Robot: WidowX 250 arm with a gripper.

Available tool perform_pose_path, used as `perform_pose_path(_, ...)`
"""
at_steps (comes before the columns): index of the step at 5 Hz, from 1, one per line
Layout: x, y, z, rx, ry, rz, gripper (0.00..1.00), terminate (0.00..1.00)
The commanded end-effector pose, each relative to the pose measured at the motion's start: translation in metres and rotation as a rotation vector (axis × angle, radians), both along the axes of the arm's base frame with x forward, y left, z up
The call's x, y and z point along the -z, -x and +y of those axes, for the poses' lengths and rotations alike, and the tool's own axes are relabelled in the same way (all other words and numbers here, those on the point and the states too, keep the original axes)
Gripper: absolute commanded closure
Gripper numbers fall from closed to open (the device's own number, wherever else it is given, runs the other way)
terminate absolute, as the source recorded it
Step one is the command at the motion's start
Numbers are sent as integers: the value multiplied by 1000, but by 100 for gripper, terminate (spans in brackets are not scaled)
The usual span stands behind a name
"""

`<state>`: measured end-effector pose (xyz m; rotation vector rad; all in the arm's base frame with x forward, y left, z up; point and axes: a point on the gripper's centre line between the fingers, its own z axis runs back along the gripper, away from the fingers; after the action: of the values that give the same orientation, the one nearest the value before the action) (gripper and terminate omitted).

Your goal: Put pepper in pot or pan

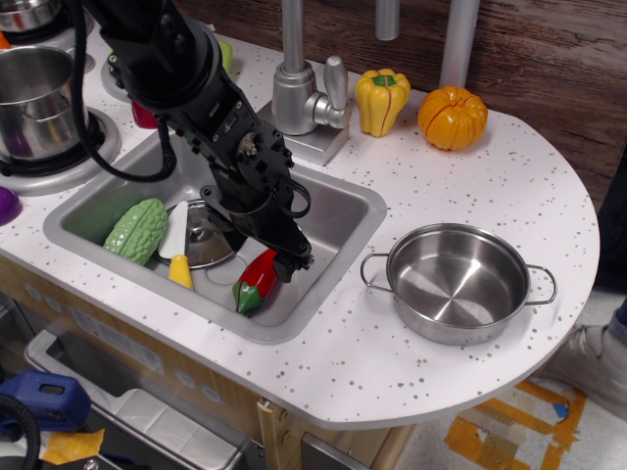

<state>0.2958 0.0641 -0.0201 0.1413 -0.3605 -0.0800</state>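
Glossy red pepper (pixel 257 279) — gripper (pixel 277 258) touching its tip.

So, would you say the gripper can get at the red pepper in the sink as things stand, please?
Probably yes. The gripper is already down in the sink, right at the upper end of the pepper. Nothing lies between them; the green gourd and the lid sit off to the side. Whether it grips yet is unclear.

From my seat the sink (pixel 338 211) is cramped: gourd (pixel 136 230), lid (pixel 201 240) and knife (pixel 176 250) crowd its left half, faucet (pixel 299 93) guards the back rim. The bench (pixel 509 186) between sink and pan (pixel 458 282) is bare, and the pan sits open from above.
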Motion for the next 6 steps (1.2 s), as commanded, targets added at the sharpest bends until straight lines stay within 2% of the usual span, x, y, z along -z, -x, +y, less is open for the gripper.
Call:
perform_pose_path(1,0,0,0,0,0,0,0,0)
perform_pose_path(4,33,-19,22,17,107,-11,0,0)
perform_pose_path(5,36,-18,20,-19,95,-7,100,0)
perform_pose_path(6,30,-16,16,-36,74,-9,100,0)
